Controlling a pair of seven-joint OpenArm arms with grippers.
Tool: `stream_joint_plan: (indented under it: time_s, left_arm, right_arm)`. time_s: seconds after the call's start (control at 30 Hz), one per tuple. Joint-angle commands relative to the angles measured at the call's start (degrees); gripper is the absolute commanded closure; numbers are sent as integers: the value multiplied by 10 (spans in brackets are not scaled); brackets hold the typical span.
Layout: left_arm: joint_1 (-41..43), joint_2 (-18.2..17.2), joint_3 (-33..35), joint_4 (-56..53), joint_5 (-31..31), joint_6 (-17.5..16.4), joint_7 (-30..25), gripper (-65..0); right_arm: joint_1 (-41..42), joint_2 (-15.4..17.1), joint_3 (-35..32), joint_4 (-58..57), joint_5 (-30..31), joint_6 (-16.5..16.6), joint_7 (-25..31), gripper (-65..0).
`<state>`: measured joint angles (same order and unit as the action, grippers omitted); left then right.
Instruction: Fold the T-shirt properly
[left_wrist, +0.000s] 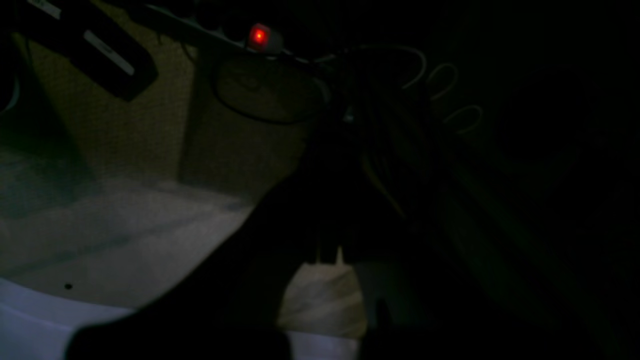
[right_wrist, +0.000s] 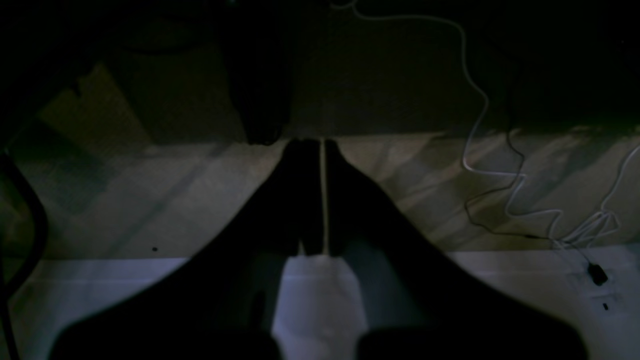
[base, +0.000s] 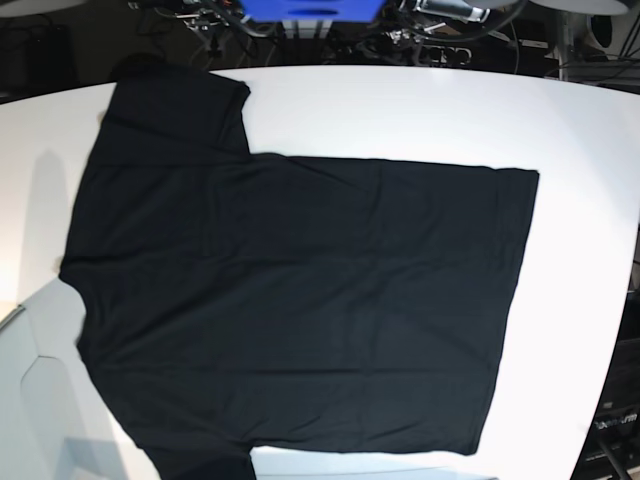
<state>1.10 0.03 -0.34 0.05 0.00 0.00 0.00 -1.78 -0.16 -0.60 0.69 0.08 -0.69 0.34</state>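
- Base view shows the T-shirt (base: 300, 300) lying flat and spread out on the white table (base: 400, 110), plain black side up. Its neck end is at the left of that view and its hem is at the right.
- My arms are not over the shirt in that view. Both wrist views look dark and show the floor past the table edge.
- My right gripper (right_wrist: 322, 200) is squeezed shut with nothing in it. My left gripper (left_wrist: 327, 250) looks shut and empty too.
- I think I can miss the cloth if I come down with shut fingers. They would only push it.
- The shirt is big and thin. I might pinch just the top layer, and then the fold goes crooked.
- One sleeve (base: 180, 110) lies near the far edge. A hard pull could drag it off.
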Motion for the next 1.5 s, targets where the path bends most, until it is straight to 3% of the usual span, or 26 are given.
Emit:
stream_joint_plan:
  time_s: [0.0,0.6,0.73,1.0,1.27,1.47]
  left_arm:
    - [3,1,-1,2,0,-1,5,0]
    - [10,1,-1,2,0,-1,4,0]
    - [40,-5,-1,17,-1,-2,-2,0]
    - [247,-47,-1,340,-1,-2,5,0]
    - [399,-83,-1,597,-2,-1,5,0]
    - [488,-119,-1,759,-76,0,5,0]
  right_arm:
    - [-3,-2,-1,-1,2,9,-5,0]
    - [-5,-2,-1,-1,2,9,-5,0]
    - [-47,-2,-1,37,2,9,0,0]
    - [-239,-3,-1,326,2,9,-6,0]
    - [-403,-3,-1,586,2,9,-6,0]
    - [-504,-2,-1,775,2,9,-6,0]
